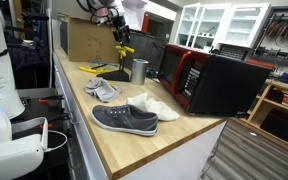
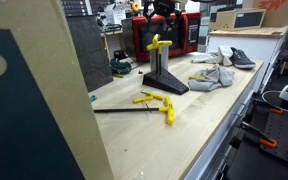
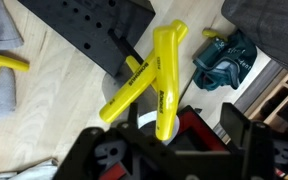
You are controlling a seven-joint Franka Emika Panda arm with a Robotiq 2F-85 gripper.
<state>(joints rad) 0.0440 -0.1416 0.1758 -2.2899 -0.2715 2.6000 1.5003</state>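
Note:
A yellow T-handle tool [image 3: 160,78] hangs on the black peg stand [image 3: 89,25], its grip end just below my jaws. My gripper [image 3: 174,135] is open: both fingers stand apart above the yellow grip. In both exterior views the gripper [image 1: 121,36] hovers right above the stand [image 1: 114,72] [image 2: 165,80] and the yellow tool [image 2: 158,44] on top of it. Two more yellow T-handle tools [image 2: 156,100] lie on the wooden counter in front of the stand.
A metal cup [image 1: 138,70] stands beside the stand, with a red and black microwave [image 1: 209,80] behind it. A shoe lies nearer the counter's front. A cardboard box [image 1: 87,40] is at the far end. A teal object [image 3: 224,60] lies by the stand.

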